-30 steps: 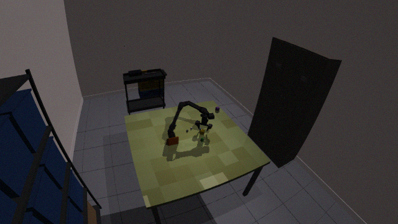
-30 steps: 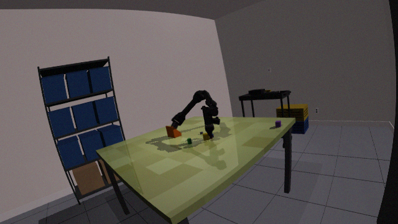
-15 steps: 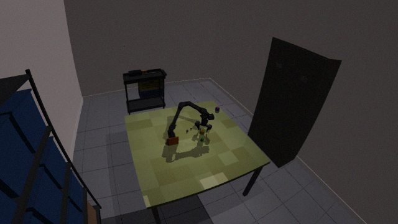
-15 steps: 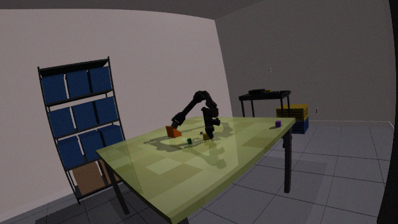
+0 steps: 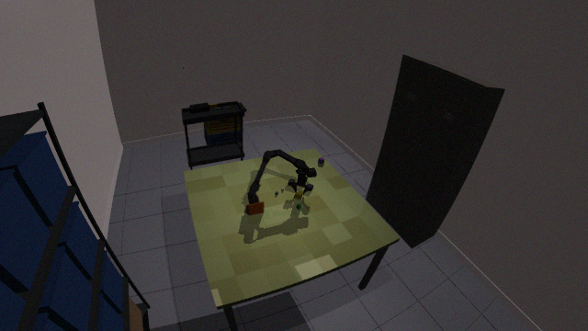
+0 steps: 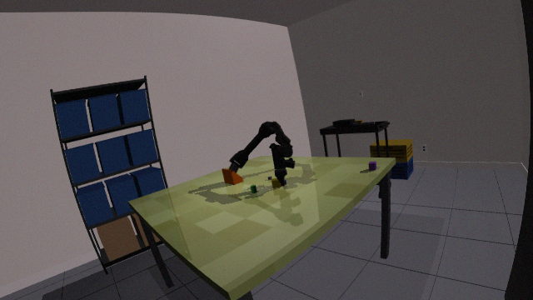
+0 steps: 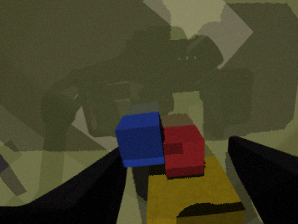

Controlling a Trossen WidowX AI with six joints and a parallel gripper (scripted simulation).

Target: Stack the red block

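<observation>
between the dark fingers of the black parallel-jaw gripper [image 7: 176, 183], we are lining up on the blocks.

low over the green checkered table [image 6: 266, 233], our gripper is half closed with its jaws apart, holding nothing. the small red block [image 7: 184, 149] sits touching the small blue block [image 7: 140, 137], on top of the larger yellow block [image 7: 193, 212], which stands between our fingers. to do this well, we should move forward over the yellow block, center the jaws on the red one only, avoid pushing the blue neighbour, then close gently. the small green tower [image 6: 253, 188] stands well apart.
</observation>
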